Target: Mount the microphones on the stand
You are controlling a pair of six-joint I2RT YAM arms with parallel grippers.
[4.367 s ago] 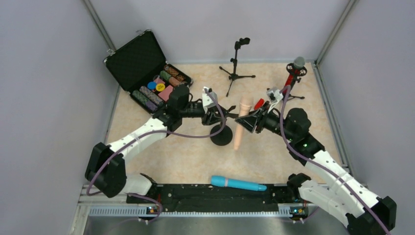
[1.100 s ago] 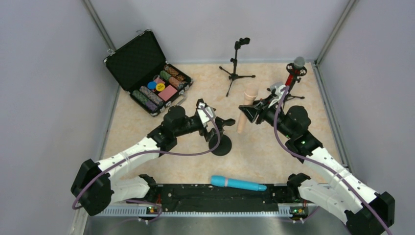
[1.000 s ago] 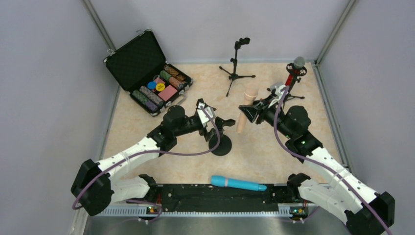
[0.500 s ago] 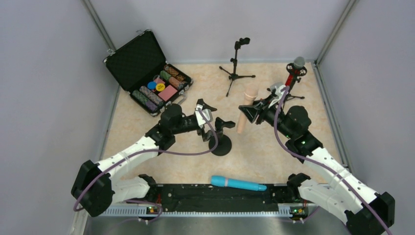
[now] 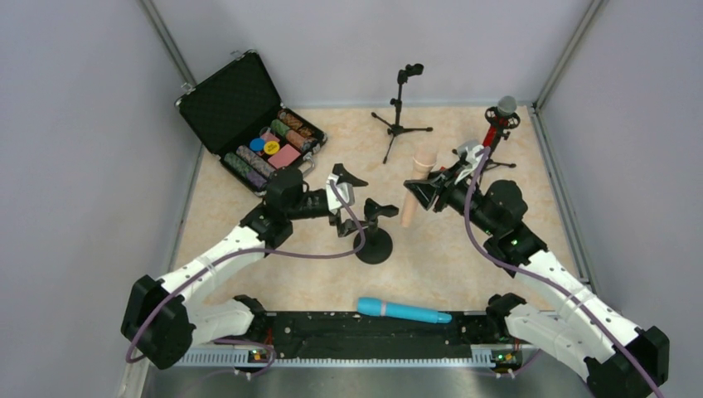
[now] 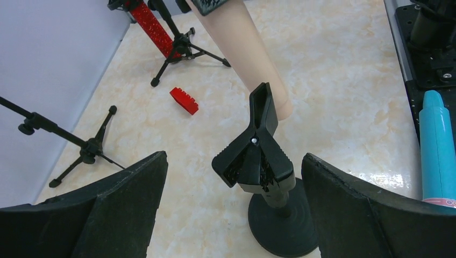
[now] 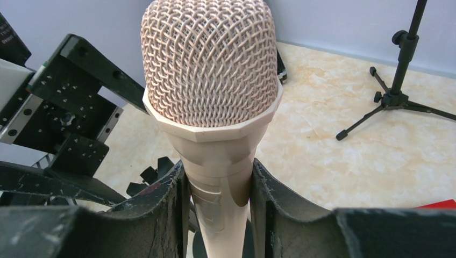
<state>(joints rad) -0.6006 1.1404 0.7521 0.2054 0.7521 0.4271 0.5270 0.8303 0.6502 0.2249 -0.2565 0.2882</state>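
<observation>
Left wrist view: the beige microphone (image 6: 253, 59) is cut by the top edge, and its lower end is partly covered by the stand clip (image 6: 257, 156). The red microphone (image 6: 153, 29) also runs off the top, the cyan microphone (image 6: 436, 145) off the right edge. Right wrist view: the beige handle leaves the bottom edge inside the right tool (image 7: 220, 215), and the tripod stand (image 7: 398, 80) loses its top. Top view: markings on the chips (image 5: 286, 128) in the case (image 5: 228, 99) are too small to read.

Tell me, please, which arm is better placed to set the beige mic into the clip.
Right, probably. The right gripper is shut on the beige mic, upright close to the clip. The left gripper is open and empty, facing the clip; it could only assist.
</observation>
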